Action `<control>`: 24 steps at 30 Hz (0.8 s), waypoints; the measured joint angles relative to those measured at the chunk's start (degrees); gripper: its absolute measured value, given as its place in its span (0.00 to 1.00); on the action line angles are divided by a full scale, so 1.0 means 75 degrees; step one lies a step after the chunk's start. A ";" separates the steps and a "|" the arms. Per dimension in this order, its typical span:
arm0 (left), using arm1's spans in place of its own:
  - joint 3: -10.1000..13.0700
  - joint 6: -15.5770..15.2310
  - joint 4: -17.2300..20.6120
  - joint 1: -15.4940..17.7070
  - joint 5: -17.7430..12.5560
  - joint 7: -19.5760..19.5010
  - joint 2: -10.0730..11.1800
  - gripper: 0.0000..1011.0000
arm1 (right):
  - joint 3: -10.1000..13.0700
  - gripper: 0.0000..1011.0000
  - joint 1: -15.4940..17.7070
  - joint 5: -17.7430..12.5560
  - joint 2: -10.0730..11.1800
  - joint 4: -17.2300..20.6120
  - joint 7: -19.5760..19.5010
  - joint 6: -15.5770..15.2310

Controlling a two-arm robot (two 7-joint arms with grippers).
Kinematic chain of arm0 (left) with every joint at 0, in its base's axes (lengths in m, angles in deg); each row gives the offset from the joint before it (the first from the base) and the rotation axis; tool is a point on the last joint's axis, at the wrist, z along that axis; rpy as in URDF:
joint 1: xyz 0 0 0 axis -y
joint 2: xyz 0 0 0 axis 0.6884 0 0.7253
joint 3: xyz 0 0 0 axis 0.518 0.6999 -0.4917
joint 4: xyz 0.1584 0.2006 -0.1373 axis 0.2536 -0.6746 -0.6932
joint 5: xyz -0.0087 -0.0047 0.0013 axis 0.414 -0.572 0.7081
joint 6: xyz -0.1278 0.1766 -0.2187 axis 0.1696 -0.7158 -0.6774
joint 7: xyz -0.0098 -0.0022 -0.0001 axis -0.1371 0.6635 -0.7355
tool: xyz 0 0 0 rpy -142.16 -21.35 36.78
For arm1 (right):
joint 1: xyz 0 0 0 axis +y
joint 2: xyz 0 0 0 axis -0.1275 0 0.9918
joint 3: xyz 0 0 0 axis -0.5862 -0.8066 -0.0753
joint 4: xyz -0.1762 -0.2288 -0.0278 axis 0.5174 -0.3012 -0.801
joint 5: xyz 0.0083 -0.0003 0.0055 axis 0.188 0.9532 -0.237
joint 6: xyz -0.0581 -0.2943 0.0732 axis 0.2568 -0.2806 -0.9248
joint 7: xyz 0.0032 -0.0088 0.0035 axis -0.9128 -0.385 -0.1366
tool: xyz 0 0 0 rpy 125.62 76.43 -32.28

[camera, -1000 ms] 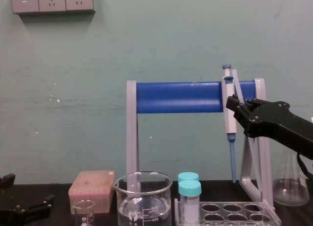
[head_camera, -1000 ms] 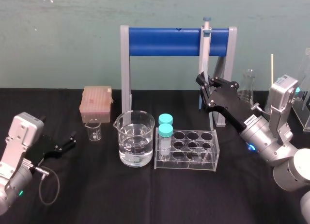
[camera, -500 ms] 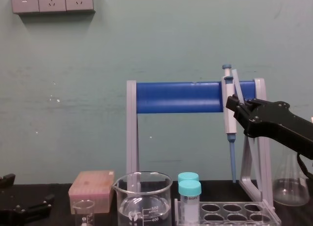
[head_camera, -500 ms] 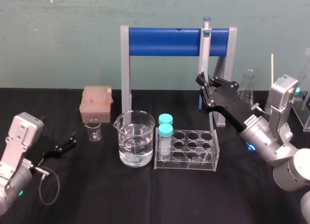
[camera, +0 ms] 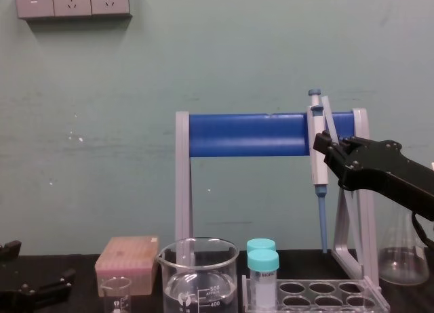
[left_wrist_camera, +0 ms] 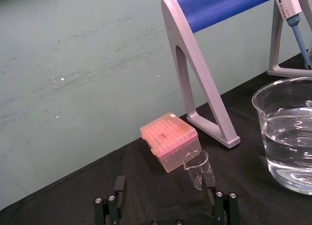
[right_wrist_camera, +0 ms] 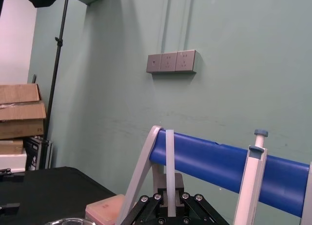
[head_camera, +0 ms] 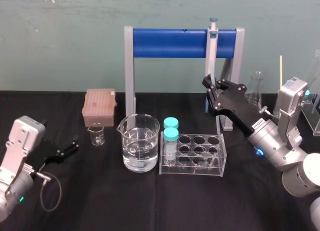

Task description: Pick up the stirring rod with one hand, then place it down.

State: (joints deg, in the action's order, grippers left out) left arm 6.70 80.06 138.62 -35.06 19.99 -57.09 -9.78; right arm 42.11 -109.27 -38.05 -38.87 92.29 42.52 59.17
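The right gripper (head_camera: 210, 87) is hovering high above the bench (head_camera: 150, 201) toward its back right, just beside the pipette (head_camera: 212, 46) hanging on the blue-barred stand (head_camera: 170, 43). Its jaws are pinching closed around the stirring rod (right_wrist_camera: 169, 161), which is standing roughly upright between them, clear of the bench. The left gripper (head_camera: 71, 145) is resting by the bench's left edge, fingers spread apart, holding nothing.
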 joint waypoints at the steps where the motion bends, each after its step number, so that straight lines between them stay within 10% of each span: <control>1: 0.0000 0.0000 0.0000 0.0000 0.0000 0.0000 0.0000 0.99 | 0.0000 0.07 0.0000 0.0000 0.0000 0.0000 0.0000 0.0000; 24: 0.0000 0.0000 0.0000 0.0000 0.0000 0.0000 0.0000 0.99 | 0.0062 0.07 0.0037 -0.0114 0.0023 0.0048 0.0277 -0.0160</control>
State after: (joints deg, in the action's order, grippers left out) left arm 6.70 80.07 138.62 -35.07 19.98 -57.09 -9.78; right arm 42.57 -109.00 -38.91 -38.69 92.65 44.60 57.97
